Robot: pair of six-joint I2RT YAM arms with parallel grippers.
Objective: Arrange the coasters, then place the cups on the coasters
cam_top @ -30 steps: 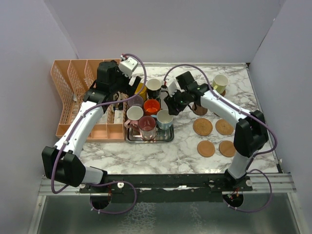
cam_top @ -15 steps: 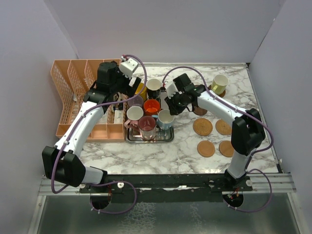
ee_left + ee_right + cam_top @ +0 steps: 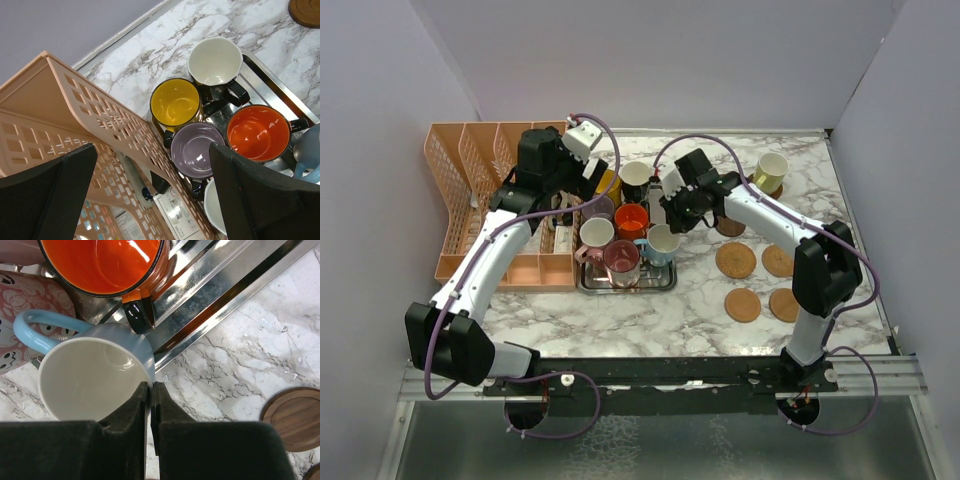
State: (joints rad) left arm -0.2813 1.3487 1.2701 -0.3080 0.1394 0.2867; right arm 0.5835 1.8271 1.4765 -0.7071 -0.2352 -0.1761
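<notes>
My right gripper (image 3: 150,384) is shut on the rim of the light blue cup (image 3: 90,375), one finger inside and one outside; from above it (image 3: 669,227) is at that cup (image 3: 659,243) on the steel tray (image 3: 626,284). Orange (image 3: 631,219), purple (image 3: 600,207), black (image 3: 636,178), yellow (image 3: 175,102), pink-white (image 3: 596,235) and maroon (image 3: 621,257) cups also stand in the tray. A light green cup (image 3: 772,168) sits on a dark coaster at the back right. Several tan coasters (image 3: 735,261) lie to the tray's right. My left gripper (image 3: 152,150) hangs open above the purple cup (image 3: 197,147), holding nothing.
A peach plastic organizer (image 3: 470,200) fills the left side, touching the tray; its slatted wall (image 3: 75,110) lies under my left fingers. A dark coaster (image 3: 730,226) lies beside my right arm. White walls close in the table at the back and sides.
My right gripper has moved a little down onto the light blue cup and closed on its rim. The left arm has stayed put, still open.
</notes>
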